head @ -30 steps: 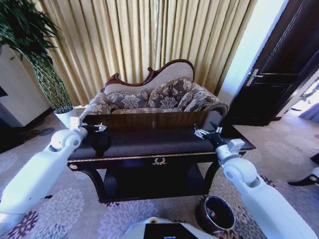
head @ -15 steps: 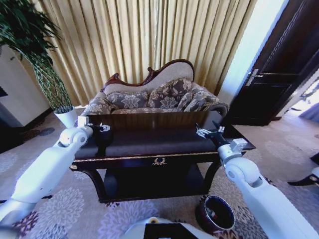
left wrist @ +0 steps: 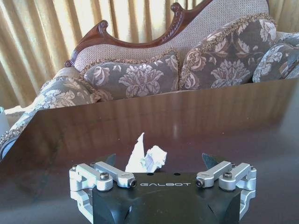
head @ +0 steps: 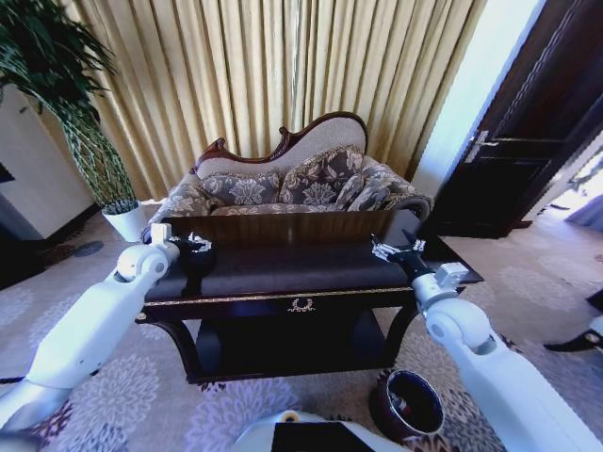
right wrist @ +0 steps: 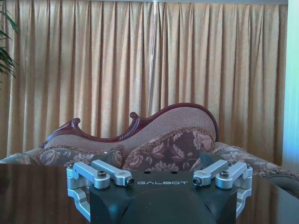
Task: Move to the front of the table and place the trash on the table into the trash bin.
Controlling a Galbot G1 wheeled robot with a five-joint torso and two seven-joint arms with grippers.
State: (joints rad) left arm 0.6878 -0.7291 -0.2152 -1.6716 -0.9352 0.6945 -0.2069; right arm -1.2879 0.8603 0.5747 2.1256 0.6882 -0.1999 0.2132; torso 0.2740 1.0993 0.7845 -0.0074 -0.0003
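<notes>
The dark glossy table (head: pixel 283 271) stands in front of me, with a gold emblem at its front centre. A white crumpled scrap of trash (left wrist: pixel 145 158) lies on the tabletop (left wrist: pixel 196 130). My left gripper (left wrist: pixel 159 161) is open just above the top, and the scrap lies between its fingers, closer to one finger. In the head view that left gripper (head: pixel 193 247) hovers over the table's left end. My right gripper (head: pixel 396 250) is over the right end, open and holding nothing; the right wrist view shows this right gripper (right wrist: pixel 159 158) facing the sofa. The trash bin (head: pixel 407 403) stands on the carpet at the front right.
A patterned sofa (head: pixel 292 184) with cushions sits close behind the table, with gold curtains (head: pixel 283 66) beyond it. A white plant pot (head: pixel 125 220) stands at the far left. A dark door (head: pixel 528 141) is at the right. Open carpet lies around the bin.
My left arm has swung inward to the right, bringing its gripper a little farther over the table's left end. The right arm has hardly moved.
</notes>
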